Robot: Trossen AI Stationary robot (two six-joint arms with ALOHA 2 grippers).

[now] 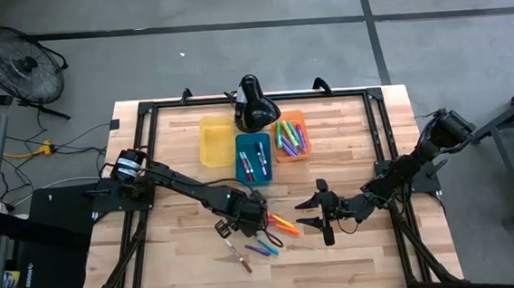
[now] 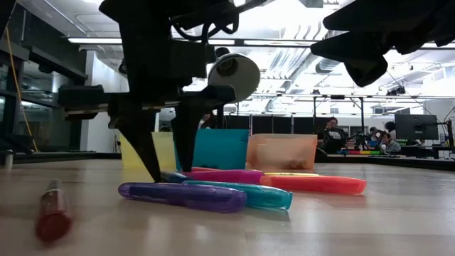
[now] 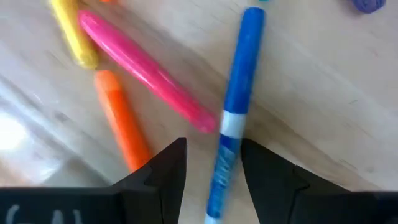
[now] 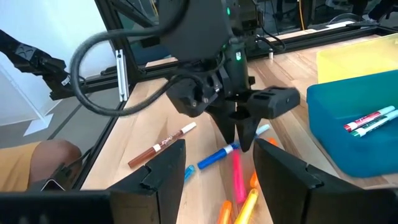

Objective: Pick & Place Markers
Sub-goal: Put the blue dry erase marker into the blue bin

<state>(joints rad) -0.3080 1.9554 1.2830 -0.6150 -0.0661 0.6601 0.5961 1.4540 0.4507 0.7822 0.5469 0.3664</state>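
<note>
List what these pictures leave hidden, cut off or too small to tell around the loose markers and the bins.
- Blue marker: left wrist view, its lower end is cut off by the picture's edge between the left hand's fingers; whether they touch it is unclear.
- Blue bin: right wrist view, cut off at the edge, so its contents show only partly.
- Orange bin: high view, markers too small to count.
- Yellow bin: low view, contents hidden behind its wall.

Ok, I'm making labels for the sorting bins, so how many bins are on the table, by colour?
Yellow bin: 1
Blue bin: 1
Orange bin: 1
Total: 3
</note>
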